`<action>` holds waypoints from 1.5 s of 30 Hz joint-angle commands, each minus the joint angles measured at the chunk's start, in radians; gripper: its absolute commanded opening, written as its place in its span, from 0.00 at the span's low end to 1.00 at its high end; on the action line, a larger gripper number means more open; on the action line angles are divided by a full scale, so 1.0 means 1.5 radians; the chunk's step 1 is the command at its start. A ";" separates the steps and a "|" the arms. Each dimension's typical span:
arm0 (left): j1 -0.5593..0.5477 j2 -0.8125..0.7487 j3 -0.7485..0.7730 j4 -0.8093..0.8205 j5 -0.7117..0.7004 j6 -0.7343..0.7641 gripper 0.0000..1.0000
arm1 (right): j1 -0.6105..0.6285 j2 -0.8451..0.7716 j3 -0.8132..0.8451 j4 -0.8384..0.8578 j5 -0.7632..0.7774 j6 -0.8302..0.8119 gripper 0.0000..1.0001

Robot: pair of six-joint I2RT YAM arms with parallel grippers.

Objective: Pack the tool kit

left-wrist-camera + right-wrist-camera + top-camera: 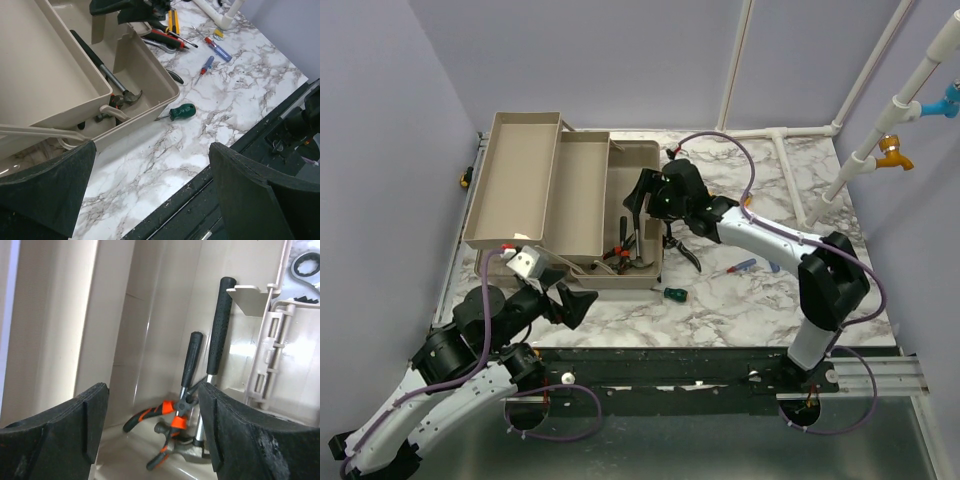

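Setting: lilac walls; marble-patterned tabletop [770, 300].

1. White pipes [790, 165]: frame standing right of and behind the toolbox, with one blue and one orange fitting.
2. Toolbox [632, 278]: beige, open, on the left half of the tabletop. The cantilever trays [515, 170] are swung out to its left.
3. Right gripper [152, 405]: hangs over the toolbox's open bottom compartment, fingers spread apart with nothing between them.
4. Left gripper [152, 160]: just in front of the toolbox's near wall, fingers at full spread, holding nothing.
5. Hammer [216, 335]: black dimpled grip, lying inside the toolbox bottom.
6. Pliers [159, 421]: orange-and-black handles, inside the toolbox beside the hammer head.
7. Ring wrench [302, 264]: on the tabletop just outside the toolbox's right wall.
8. Green-handled screwdriver [181, 111]: on the tabletop at the toolbox's near right corner, its tip pointing at the wall.
9. Blue-and-red screwdriver [220, 50] and small blue screwdriver [206, 64]: on the tabletop well right of the toolbox.

Any print on the handles is too small to read.
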 commanded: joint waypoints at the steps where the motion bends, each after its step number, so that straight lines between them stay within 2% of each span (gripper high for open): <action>1: -0.002 0.015 -0.003 0.002 0.004 0.004 0.99 | 0.001 -0.099 -0.031 -0.041 0.000 -0.098 0.78; 11: -0.001 0.029 -0.003 0.003 0.015 0.005 0.99 | -0.021 -0.303 -0.196 -0.194 0.270 -0.130 0.75; 13: -0.001 0.032 -0.003 0.003 0.019 0.004 0.99 | -0.072 -0.335 -0.234 -0.193 0.238 -0.130 0.73; 16: -0.001 0.033 -0.002 0.002 0.020 0.003 0.99 | -0.202 -0.348 -0.274 -0.171 0.088 -0.124 0.72; 18: -0.001 0.035 -0.003 0.002 0.022 0.002 0.99 | -0.245 -0.330 -0.280 -0.148 0.045 -0.126 0.71; 22: -0.001 0.038 -0.002 0.001 0.024 0.003 0.99 | -0.256 -0.215 -0.222 -0.151 0.079 -0.163 0.68; 28: -0.002 0.036 -0.003 0.000 0.026 0.002 0.99 | -0.292 -0.063 -0.136 -0.157 0.010 -0.214 0.63; 39: -0.002 0.041 -0.003 0.001 0.023 0.004 0.99 | -0.301 0.072 0.013 -0.184 -0.008 -0.291 0.64; 45: -0.002 0.042 -0.004 0.003 0.021 0.005 0.99 | -0.301 0.158 0.069 -0.212 -0.041 -0.312 0.56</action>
